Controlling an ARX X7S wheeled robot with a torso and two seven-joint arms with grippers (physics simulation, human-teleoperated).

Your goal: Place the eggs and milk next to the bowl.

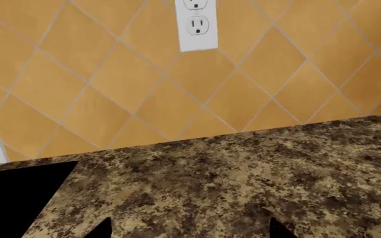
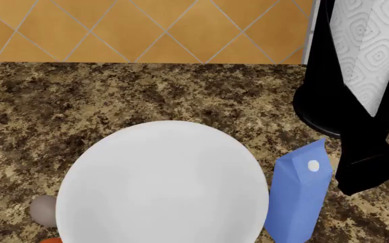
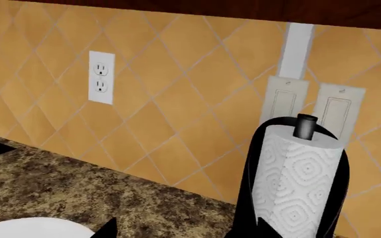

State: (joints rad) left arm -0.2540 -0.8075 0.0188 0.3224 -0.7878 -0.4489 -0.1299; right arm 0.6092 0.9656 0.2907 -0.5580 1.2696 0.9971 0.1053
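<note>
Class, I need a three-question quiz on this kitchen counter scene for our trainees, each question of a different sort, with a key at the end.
1. True or false: the milk stands upright on the counter, on the robot's right of the bowl.
2. Multiple choice: what stands behind the milk in the head view? A) a kettle B) a paper-towel roll on a black stand C) a toaster
3. Fill in: the pale egg lies at the bowl's ____ side, the robot's own.

Key: 1. True. 2. B. 3. Left; an orange-brown egg peeks in just below it at the frame's edge.
</note>
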